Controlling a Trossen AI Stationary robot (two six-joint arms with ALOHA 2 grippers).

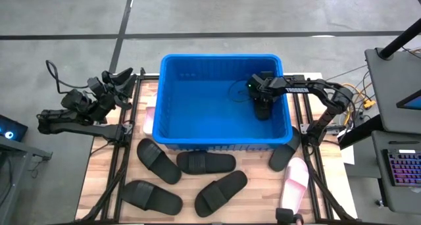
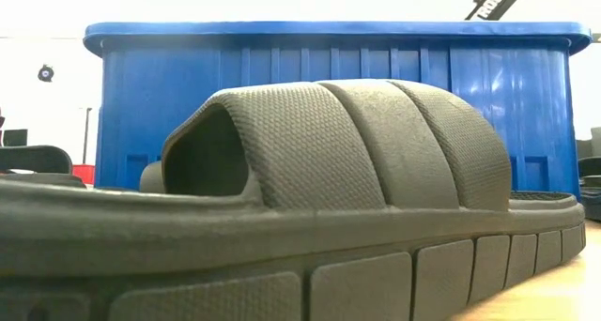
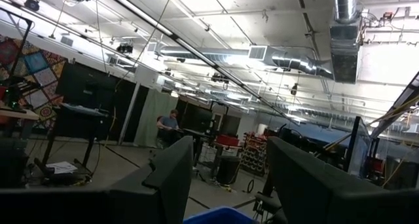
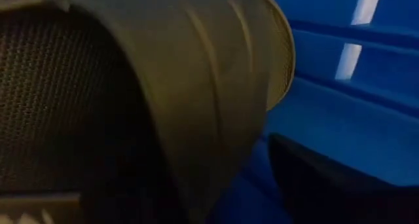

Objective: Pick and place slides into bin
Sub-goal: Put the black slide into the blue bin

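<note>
High view: five black slides (image 1: pixel 205 162), two pink (image 1: pixel 295 180) (outside bin (image 1: pixel 172 129)).

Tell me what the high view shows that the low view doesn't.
Only the high view shows both arms: the right gripper down inside the bin, the left gripper parked off the table's left edge, plus the pink slides and the black slides spread in front. Only the low view shows one black slide close up, strap ribbed and textured. Both share the blue bin and black slides.
</note>
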